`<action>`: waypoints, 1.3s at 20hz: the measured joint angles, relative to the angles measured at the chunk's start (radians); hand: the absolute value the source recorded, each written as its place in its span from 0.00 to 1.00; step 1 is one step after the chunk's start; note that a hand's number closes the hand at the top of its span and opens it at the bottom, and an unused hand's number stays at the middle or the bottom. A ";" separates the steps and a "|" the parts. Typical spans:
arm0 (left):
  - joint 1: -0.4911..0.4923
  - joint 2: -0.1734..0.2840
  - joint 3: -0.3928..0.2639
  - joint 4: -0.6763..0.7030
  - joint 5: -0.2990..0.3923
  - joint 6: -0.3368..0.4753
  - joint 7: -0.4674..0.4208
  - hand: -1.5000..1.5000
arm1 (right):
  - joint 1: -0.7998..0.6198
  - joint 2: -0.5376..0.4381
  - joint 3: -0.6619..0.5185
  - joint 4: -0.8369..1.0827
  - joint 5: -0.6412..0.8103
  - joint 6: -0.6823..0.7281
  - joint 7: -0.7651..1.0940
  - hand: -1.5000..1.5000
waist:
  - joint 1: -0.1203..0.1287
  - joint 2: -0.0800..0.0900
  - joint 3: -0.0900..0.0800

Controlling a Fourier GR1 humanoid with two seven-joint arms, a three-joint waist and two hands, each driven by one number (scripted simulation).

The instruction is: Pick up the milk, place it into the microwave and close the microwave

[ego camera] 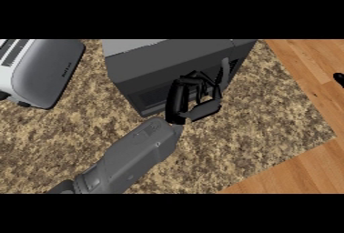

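Microwave [171, 63] cut by top band, toaster [37, 70] cut at left edge, milk unseen.

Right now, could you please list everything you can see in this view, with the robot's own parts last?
toaster: one, white and grey, top left on the counter
microwave: one, dark grey, top centre on the counter
counter: one, speckled brown stone, fills most of the view
wooden surface: one, light brown, along the right side and lower right corner
small black shape: one, at the right edge, too little shows to identify
milk: none visible
forearm: one, grey, rising from the lower left towards the microwave
left robot hand: one, black, at the microwave's front face
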 measured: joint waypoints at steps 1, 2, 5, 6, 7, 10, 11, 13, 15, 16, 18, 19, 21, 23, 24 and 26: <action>-0.001 0.000 -0.002 0.002 0.003 0.000 -0.002 1.00 | 0.000 -0.005 0.000 0.001 -0.005 0.002 0.003 0.00 | 0.000 0.000 0.000; -0.002 0.000 -0.003 0.004 0.006 0.000 -0.005 1.00 | 0.000 -0.008 -0.001 0.000 -0.012 0.003 0.007 0.00 | -0.001 -0.001 0.000; -0.003 0.000 -0.005 0.006 0.016 0.001 -0.014 1.00 | 0.000 -0.012 0.000 0.001 -0.029 0.007 0.011 0.00 | -0.001 0.000 0.001; -0.004 0.000 -0.007 0.007 0.018 0.001 -0.017 1.00 | -0.002 -0.015 -0.001 0.001 -0.033 0.008 0.012 0.00 | -0.001 0.000 0.001; -0.005 0.000 -0.009 0.009 0.020 0.001 -0.019 1.00 | -0.004 -0.019 -0.002 -0.001 -0.037 0.009 0.015 0.00 | -0.002 -0.001 0.001; -0.007 0.000 -0.013 0.012 0.029 -0.001 -0.027 1.00 | -0.007 -0.034 -0.006 -0.002 -0.046 0.015 0.023 0.00 | -0.001 -0.001 0.001; -0.008 0.000 -0.014 0.012 0.032 -0.001 -0.029 1.00 | -0.010 -0.040 -0.006 -0.002 -0.048 0.018 0.026 0.00 | -0.001 0.000 0.001; -0.010 0.000 -0.019 0.016 0.035 -0.006 -0.039 1.00 | -0.012 -0.044 -0.004 -0.004 -0.058 0.021 0.030 0.00 | 0.000 0.001 0.000; -0.016 0.001 -0.031 0.027 0.027 -0.005 -0.041 1.00 | -0.015 -0.047 -0.001 -0.005 -0.071 0.028 0.032 0.00 | -0.002 0.000 0.002; -0.022 0.000 -0.038 0.035 0.025 -0.004 -0.039 1.00 | -0.017 -0.047 0.001 -0.004 -0.078 0.031 0.032 0.00 | -0.001 0.000 0.003; -0.032 0.000 -0.052 0.047 0.022 0.001 -0.032 1.00 | -0.021 -0.050 0.004 -0.008 -0.095 0.039 0.033 0.00 | 0.000 -0.002 0.004; -0.036 0.000 -0.059 0.052 0.021 0.006 -0.026 1.00 | -0.021 -0.051 0.007 -0.009 -0.104 0.044 0.034 0.00 | 0.001 -0.003 0.005; -0.044 0.000 -0.073 0.060 0.019 0.018 -0.021 1.00 | -0.023 -0.054 0.014 -0.012 -0.117 0.054 0.037 0.00 | 0.003 -0.004 0.005; -0.050 0.000 -0.083 0.064 0.024 0.026 -0.008 1.00 | -0.020 -0.060 0.016 -0.016 -0.131 0.062 0.040 0.00 | 0.005 -0.006 0.005; -0.053 0.000 -0.088 0.064 0.028 0.030 -0.003 1.00 | -0.020 -0.063 0.018 -0.019 -0.137 0.066 0.042 0.00 | 0.007 -0.006 0.005; -0.060 -0.001 -0.100 0.069 0.037 0.034 0.012 1.00 | -0.016 -0.070 0.017 -0.024 -0.151 0.070 0.045 0.00 | 0.010 -0.009 0.004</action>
